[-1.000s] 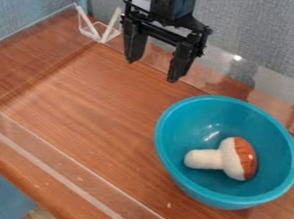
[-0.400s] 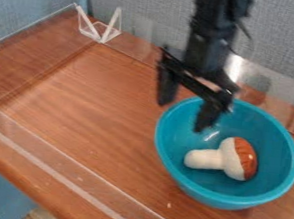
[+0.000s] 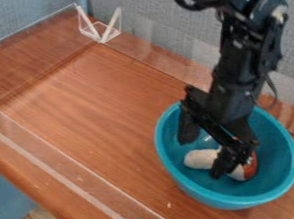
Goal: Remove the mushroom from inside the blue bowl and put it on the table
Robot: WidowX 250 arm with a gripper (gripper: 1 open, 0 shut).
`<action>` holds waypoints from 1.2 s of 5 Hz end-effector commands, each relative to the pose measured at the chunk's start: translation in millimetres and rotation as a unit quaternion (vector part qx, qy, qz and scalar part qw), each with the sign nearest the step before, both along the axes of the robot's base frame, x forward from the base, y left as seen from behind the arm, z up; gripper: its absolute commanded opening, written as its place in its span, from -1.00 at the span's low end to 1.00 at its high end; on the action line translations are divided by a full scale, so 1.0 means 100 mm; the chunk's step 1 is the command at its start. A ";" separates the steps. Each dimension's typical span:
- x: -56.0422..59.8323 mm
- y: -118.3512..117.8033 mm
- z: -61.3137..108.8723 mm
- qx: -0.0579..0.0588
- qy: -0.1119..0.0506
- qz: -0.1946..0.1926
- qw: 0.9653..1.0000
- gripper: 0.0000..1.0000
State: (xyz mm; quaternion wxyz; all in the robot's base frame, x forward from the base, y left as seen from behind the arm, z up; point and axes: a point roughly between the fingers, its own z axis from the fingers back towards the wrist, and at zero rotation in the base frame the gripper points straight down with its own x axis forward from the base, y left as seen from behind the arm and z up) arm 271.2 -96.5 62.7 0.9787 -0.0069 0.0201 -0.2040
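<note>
Tool [image 3: 206, 150] dropped, straddling mushroom [image 3: 225, 164] in blue bowl [image 3: 274, 178].

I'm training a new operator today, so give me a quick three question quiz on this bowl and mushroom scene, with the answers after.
1. True or false: the mushroom is lying on the table.
2. How do the jaws of the gripper stand? A) open, B) shut on the mushroom, C) out of view.
3. What sits in the far left corner of the table?

Key
1. False: it lies inside the blue bowl.
2. A: they are open, reaching down into the bowl on either side of the mushroom.
3. A small white wire stand.
</note>
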 end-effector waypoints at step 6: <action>0.00 -0.02 0.01 -0.009 -0.031 -0.005 0.999 -1.00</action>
